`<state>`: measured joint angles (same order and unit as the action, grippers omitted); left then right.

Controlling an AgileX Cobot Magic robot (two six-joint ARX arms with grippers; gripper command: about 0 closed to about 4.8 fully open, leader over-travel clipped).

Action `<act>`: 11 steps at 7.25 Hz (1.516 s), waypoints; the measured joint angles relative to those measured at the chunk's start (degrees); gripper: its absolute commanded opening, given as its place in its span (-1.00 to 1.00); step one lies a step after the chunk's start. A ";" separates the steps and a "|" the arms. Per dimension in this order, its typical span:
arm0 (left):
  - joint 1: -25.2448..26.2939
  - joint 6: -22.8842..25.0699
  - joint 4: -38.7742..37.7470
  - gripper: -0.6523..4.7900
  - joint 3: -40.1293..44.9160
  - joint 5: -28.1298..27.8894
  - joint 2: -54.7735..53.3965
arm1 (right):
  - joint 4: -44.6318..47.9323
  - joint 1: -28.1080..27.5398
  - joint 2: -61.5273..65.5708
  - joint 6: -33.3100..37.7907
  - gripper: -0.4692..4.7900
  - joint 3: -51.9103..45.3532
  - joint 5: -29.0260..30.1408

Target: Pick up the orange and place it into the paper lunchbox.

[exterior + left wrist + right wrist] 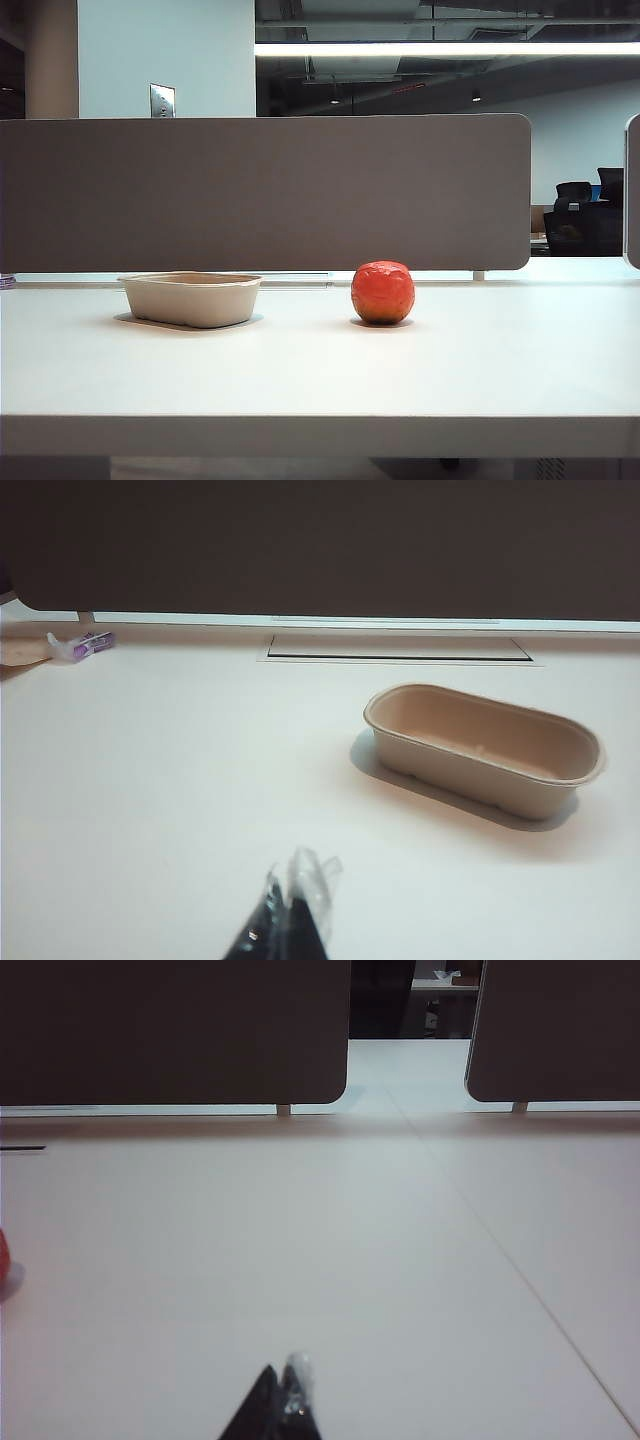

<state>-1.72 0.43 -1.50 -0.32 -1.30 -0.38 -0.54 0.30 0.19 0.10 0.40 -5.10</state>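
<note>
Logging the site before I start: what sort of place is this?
Likely an open-plan office: a white desk backed by grey partition screens, black office chairs beyond, and exposed ceiling ducts with strip lighting.

Surface finish: mostly matt, one glossy fruit.
Round red-orange apple (382,292): glossy, slightly wrinkled skin, duller brown underside. Beige moulded-pulp paper lunchbox (190,298): matt, faintly fibrous, rolled rim. White table (320,370): smooth, low sheen. Grey divider panel (265,190): matt. Left gripper (290,905) and right gripper (283,1400): closed black tips, shiny clear wrapping.
</note>
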 measured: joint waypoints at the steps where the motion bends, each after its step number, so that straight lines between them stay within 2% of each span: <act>1: 0.00 0.00 0.00 -0.78 0.00 0.00 0.00 | -0.04 0.00 0.00 0.15 -0.82 0.00 0.04; 7: 0.00 0.00 0.00 -0.78 0.00 0.00 0.00 | -1.20 0.00 0.00 0.28 -0.83 0.00 0.15; 8: 0.02 -7.45 -1.46 -0.78 -4.57 -0.09 -0.02 | -2.51 0.02 0.15 1.79 -0.83 7.02 0.59; 11: 0.02 -8.92 -1.44 -0.78 -9.68 -0.94 -0.13 | -0.96 0.02 2.19 1.84 -0.83 11.61 0.57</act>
<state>-1.69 -8.49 -2.94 -10.00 -2.24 -0.51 -1.50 0.32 2.37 1.93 12.01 -4.54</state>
